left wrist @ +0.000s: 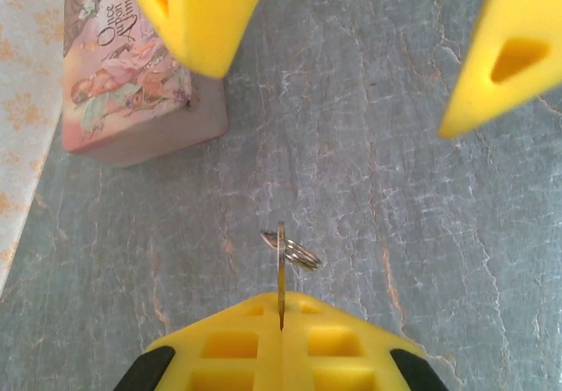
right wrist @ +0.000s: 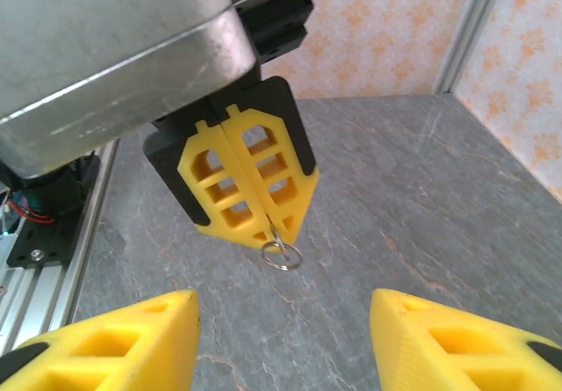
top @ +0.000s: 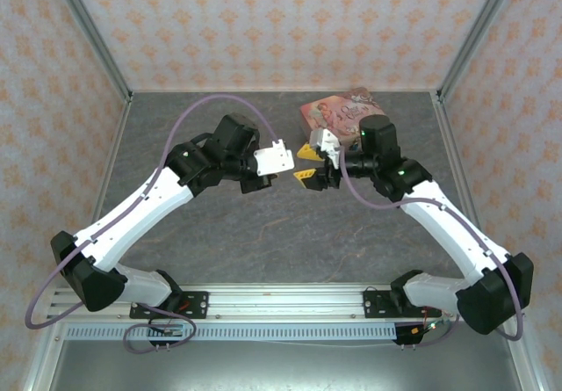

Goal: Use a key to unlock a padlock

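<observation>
Left gripper (right wrist: pixel 270 229) clamped tight on key (left wrist: pixel 281 272), ring (right wrist: pixel 283 256) hanging at fingertips. Right gripper (top: pixel 306 163) faces it, jaws spread, empty. Pink box (left wrist: pixel 132 83) on table (left wrist: pixel 395 233) nearby.

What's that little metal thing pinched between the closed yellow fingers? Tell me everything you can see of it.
It is a small key of thin, pale, shiny metal, seen edge-on, so its teeth cannot be made out. A small wire split ring hangs through its exposed end. The left gripper is shut on its other end and holds it in the air above the grey table. Nothing else touches it.
</observation>
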Available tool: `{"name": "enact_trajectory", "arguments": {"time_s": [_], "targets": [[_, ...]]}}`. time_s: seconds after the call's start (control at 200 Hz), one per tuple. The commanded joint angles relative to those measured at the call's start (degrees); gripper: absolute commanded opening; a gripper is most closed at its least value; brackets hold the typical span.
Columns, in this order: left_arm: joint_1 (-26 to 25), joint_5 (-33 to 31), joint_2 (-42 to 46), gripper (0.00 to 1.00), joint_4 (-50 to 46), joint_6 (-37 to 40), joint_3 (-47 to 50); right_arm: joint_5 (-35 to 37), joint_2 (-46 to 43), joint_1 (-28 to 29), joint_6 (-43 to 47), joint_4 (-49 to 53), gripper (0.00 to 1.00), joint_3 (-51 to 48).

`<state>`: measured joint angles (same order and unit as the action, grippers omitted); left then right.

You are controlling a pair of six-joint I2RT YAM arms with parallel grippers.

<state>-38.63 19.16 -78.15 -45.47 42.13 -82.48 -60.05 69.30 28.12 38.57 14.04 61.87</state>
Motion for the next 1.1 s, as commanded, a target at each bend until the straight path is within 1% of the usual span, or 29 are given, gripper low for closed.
{"name": "enact_trajectory", "arguments": {"time_s": [0.0,0.24,0.656,0.881,1.096], "targets": [[-0.56,-0.84,-0.01,0.0,-1.33,1.2,-1.82,-3.49,1.29,0.85,-0.16,-3.24,0.52,0.89],[-0.63,-0.47,-0.78,0.0,-0.85,1.38,-2.34,-3.5,2.92,2.12,-0.93,-4.02,0.44,1.17],[-0.92,-0.2,-1.93,0.0,-0.93,1.64,-3.48,-3.85,5.5,2.92,-2.96,-5.8,0.39,2.62],[-0.91,-0.21,-2.21,0.0,-0.93,1.73,-3.57,-3.15,5.54,2.97,-2.73,-5.36,0.28,2.65],[-0.92,-0.59,-2.21,0.0,-1.68,2.19,-3.63,-0.05,4.21,3.05,0.31,-1.29,0.21,2.87]]}}
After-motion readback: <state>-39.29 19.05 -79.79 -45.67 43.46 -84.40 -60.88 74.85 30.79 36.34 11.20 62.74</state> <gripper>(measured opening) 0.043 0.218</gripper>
